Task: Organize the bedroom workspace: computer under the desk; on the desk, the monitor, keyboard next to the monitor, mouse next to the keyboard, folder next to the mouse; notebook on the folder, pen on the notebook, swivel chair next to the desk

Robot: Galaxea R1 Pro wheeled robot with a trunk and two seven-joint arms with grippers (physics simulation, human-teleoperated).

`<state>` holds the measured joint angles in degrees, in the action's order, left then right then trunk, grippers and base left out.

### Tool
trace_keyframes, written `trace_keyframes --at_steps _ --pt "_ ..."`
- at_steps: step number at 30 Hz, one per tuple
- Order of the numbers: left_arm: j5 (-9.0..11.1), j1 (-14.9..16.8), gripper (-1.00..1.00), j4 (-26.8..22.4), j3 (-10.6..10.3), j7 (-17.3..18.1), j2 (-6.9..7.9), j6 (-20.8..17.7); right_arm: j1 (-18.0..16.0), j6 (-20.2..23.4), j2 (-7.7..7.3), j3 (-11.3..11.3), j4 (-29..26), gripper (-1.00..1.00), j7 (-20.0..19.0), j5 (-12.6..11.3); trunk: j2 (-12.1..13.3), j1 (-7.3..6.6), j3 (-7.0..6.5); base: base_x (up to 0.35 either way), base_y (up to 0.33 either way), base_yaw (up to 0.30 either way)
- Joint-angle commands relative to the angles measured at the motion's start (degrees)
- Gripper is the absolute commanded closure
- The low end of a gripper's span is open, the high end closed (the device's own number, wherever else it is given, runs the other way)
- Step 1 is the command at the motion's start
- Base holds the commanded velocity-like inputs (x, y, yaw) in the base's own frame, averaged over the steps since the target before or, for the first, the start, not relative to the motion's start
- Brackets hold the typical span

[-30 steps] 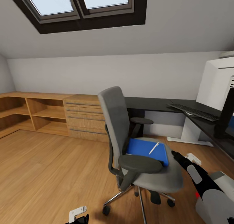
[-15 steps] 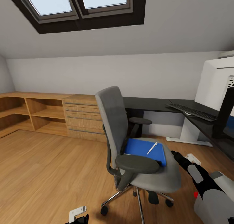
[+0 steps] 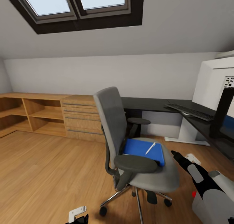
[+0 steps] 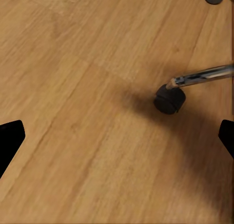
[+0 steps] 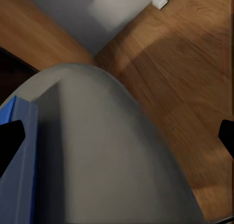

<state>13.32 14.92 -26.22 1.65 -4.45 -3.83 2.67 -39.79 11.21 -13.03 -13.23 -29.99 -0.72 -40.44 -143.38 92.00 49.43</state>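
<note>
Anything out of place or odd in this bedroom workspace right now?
Yes: a blue folder with a white pen on it lies on the swivel chair seat instead of the desk, and the chair stands turned away from the desk.

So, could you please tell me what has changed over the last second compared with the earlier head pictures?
The whole picture has slid slightly leftward, so the camera turned; nothing was grasped or released. The white pen lies on the blue folder on the grey swivel chair as before, and the right end effector sits beside the seat, as before.
</note>
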Motion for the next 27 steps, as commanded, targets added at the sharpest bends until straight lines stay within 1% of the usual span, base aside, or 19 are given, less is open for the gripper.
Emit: trace_keyframes --at_steps 1,5,11,16,18,27 --pt "0.31 0.02 -1.00 -0.01 0.16 -0.03 -0.04 0.14 -0.03 0.34 0.02 -0.22 -0.06 -1.00 -0.07 -0.33 -0.02 -0.01 0.00 0.000 0.000 -0.144" --pt "0.37 0.02 -1.00 -0.04 0.21 -0.03 -0.04 0.14 -0.03 0.37 0.02 -0.22 -0.06 -1.00 -0.07 -0.33 -0.02 -0.01 -0.16 0.000 0.000 -0.109" --pt "0.46 0.02 -1.00 -0.05 0.27 -0.03 -0.04 0.50 -0.03 0.46 0.04 -0.22 -0.06 -1.00 -0.07 -0.34 -0.02 -0.01 -0.23 0.000 0.000 -0.029" --pt "0.47 0.02 -1.00 -0.02 0.28 -0.03 -0.04 3.99 -0.03 0.48 0.10 -0.16 -0.06 -1.00 -0.07 -0.34 -0.09 0.12 0.87 0.000 0.000 -0.005" --pt "0.48 0.02 -1.00 -0.01 0.28 -0.03 -0.04 4.82 -0.03 0.48 0.11 -0.15 -0.06 -1.00 -0.07 -0.34 -0.12 0.17 1.31 0.000 0.000 -0.001" --pt "0.48 0.02 -1.00 0.02 0.28 -0.03 -0.04 5.71 -0.03 0.48 0.11 -0.19 -0.06 -1.00 -0.07 -0.34 -0.24 0.40 3.31 0.000 0.000 0.000"
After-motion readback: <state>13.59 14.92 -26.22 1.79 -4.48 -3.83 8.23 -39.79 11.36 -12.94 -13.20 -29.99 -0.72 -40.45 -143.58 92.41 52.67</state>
